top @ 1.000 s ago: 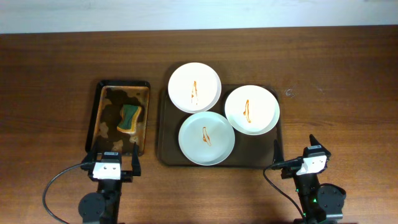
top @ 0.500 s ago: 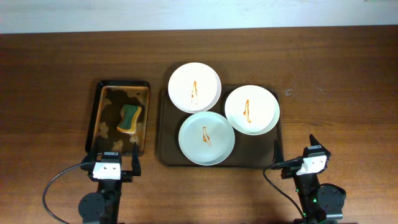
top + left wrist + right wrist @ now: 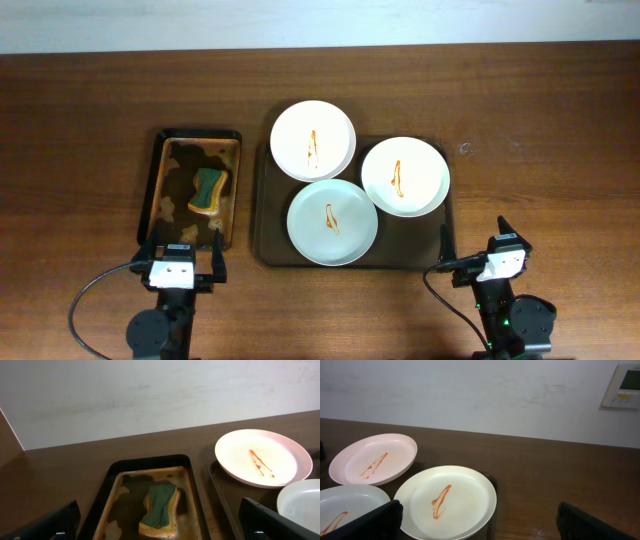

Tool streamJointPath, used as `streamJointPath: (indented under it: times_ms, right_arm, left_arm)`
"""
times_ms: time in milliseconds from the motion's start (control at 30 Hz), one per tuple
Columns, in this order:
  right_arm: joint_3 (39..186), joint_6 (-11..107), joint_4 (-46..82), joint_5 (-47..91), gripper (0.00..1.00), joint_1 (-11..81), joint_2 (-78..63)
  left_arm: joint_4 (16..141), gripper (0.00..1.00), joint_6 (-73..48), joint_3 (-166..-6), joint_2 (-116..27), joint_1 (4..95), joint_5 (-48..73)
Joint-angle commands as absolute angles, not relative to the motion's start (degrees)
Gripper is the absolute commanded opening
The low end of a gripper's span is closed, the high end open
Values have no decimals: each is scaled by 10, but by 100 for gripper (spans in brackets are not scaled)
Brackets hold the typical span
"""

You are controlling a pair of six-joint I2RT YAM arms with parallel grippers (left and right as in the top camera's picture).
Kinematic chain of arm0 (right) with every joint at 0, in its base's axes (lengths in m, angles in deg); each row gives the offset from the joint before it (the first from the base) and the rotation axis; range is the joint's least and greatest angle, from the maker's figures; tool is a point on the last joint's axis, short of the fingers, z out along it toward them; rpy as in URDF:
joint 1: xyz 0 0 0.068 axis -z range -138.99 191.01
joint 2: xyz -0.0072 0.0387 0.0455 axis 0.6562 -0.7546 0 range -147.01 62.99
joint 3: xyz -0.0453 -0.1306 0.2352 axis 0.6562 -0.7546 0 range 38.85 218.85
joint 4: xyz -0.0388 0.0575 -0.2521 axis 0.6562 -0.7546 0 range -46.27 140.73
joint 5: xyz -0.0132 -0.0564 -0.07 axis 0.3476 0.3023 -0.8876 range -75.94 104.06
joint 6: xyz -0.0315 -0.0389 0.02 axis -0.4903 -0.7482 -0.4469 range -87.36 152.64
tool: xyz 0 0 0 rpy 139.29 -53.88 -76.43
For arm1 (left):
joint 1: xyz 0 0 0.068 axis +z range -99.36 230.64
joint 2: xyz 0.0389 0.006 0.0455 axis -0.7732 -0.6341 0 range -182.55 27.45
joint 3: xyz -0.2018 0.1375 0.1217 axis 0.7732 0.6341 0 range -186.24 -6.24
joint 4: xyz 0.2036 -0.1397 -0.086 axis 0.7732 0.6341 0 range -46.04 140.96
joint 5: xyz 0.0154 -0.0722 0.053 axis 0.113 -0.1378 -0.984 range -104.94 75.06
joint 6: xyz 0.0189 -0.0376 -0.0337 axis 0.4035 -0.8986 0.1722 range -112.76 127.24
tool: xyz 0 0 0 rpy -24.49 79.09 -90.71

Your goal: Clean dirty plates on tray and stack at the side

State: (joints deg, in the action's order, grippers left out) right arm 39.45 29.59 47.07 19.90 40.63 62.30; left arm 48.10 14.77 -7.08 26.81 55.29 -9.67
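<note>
Three white plates with orange-red streaks lie on the dark brown tray [image 3: 268, 240]: one at the back left [image 3: 312, 140], overhanging the tray's far rim, one at the front [image 3: 332, 222], one at the right [image 3: 405, 176]. My left gripper [image 3: 182, 262] is open and empty near the table's front edge, in front of the small tray. My right gripper [image 3: 476, 246] is open and empty, in front of the tray's right corner. The left wrist view shows the back plate [image 3: 263, 457]. The right wrist view shows the right plate [image 3: 446, 501] and the back plate [image 3: 374, 458].
A small black-rimmed, brown-stained tray [image 3: 158, 190] holds a green-yellow sponge [image 3: 209, 189] left of the dark tray; both also show in the left wrist view, the tray's rim [image 3: 106, 492] and the sponge [image 3: 160, 508]. A wall runs behind the table.
</note>
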Motion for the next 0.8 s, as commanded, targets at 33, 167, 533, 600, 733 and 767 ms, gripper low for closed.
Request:
streamJointPath:
  times_ms: [33,167,533,600,733,767]
  right_arm:
    - [392,297,468,202,98,402,622]
    - [392,297,468,202,98,402,622]
    - [392,297,472,202,98,402,623]
    - [392,297,470,202,98,402,623]
    - [392,332,466,202,98,402,622]
    - [392,347,466,202,98,402,621]
  left_arm:
    - [483,100,155,-68,268,556,-105]
    - [483,100,155,-68,268,556,-103]
    - [490,100,107,-84,268,556,-96]
    - [513,100,102,-104,266,556,-97]
    - [583,100,100,-164,223,556,-98]
    - [599,100,100,-178,206,556,-98]
